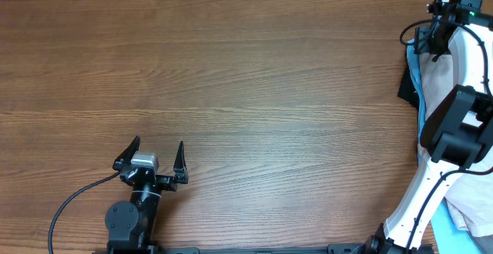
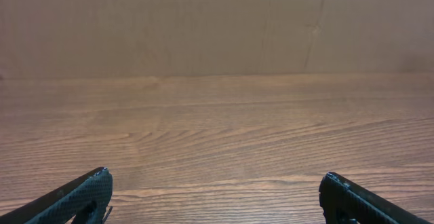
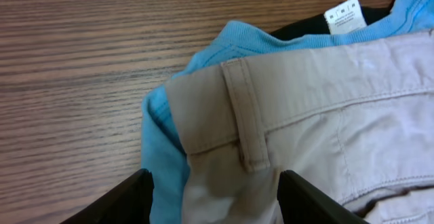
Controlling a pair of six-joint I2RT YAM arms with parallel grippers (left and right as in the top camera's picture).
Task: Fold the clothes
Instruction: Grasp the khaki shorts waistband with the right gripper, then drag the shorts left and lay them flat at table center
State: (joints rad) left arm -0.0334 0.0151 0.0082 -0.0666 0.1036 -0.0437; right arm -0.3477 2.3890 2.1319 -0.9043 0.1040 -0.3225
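The beige shorts lie in a pile at the table's right edge, waistband and belt loop facing the right wrist camera. They also show in the overhead view, partly hidden by the right arm. My right gripper is open, its fingers on either side of the waistband corner, just above the cloth; in the overhead view it is at the far right. My left gripper is open and empty near the front left, over bare wood.
A light blue T-shirt lies under the shorts, its edge showing in the overhead view. A dark garment lies beneath it. More pale cloth sits at the front right corner. A cardboard wall stands behind the table.
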